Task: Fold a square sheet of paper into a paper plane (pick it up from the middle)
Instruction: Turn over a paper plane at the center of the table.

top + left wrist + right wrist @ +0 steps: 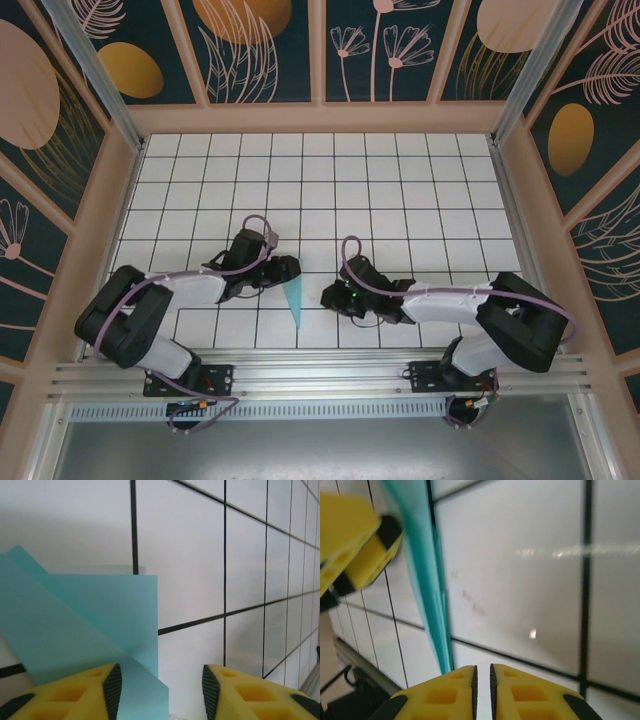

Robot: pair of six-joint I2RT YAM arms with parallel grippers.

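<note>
**Folded paper plane between two claws on the tiled surface.**
The paper plane (297, 305) lies on the white tiled surface (400, 180), its point toward 6 o'clock. The left claw (289, 268) sits at the plane's 11 o'clock, touching its wide end. Its jaws stand apart, and turquoise folds (90, 620) reach beside one finger, unclamped. The right claw (328, 296) sits at the plane's 3 o'clock, just beside it, with its fingers (510, 685) almost together around a thin, empty slit.

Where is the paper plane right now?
In the top view, the paper plane is between the left gripper and the right gripper, closer to the left one, its tip pointing toward the table near edge.
</note>
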